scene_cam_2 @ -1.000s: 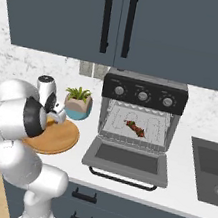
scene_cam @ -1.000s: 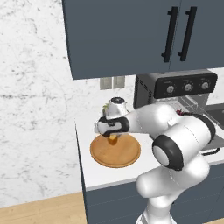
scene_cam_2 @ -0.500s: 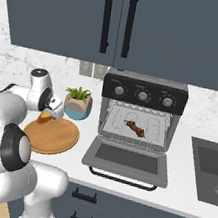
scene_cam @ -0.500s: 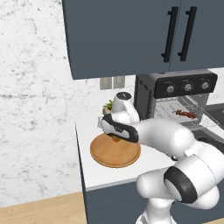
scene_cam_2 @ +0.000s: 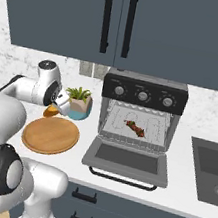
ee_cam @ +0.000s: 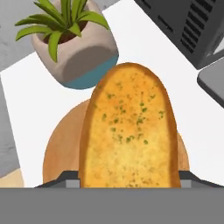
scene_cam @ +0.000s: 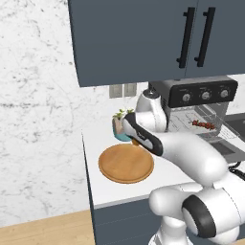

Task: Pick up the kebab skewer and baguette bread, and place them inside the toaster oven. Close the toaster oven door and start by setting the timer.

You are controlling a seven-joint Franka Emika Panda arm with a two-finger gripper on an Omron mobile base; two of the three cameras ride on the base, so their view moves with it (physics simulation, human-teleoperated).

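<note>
Jaws: clamped on the bread, above the plate.
Skewer: on the rack inside the oven, at 3 o'clock from the bread.
Door: open, flat.

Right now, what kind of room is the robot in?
It looks like a kitchen. There is a toaster oven on a white counter, a sink beside it, and dark cabinets up on the wall.

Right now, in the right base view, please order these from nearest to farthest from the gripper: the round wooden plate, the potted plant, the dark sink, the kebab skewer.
Measured from the gripper, which holds the golden baguette bread:
1. Potted plant in its white-and-teal pot, right beside it.
2. Round wooden plate, just below; nearly as near.
3. Kebab skewer, on the rack inside the open toaster oven.
4. Dark sink, far right.
</note>
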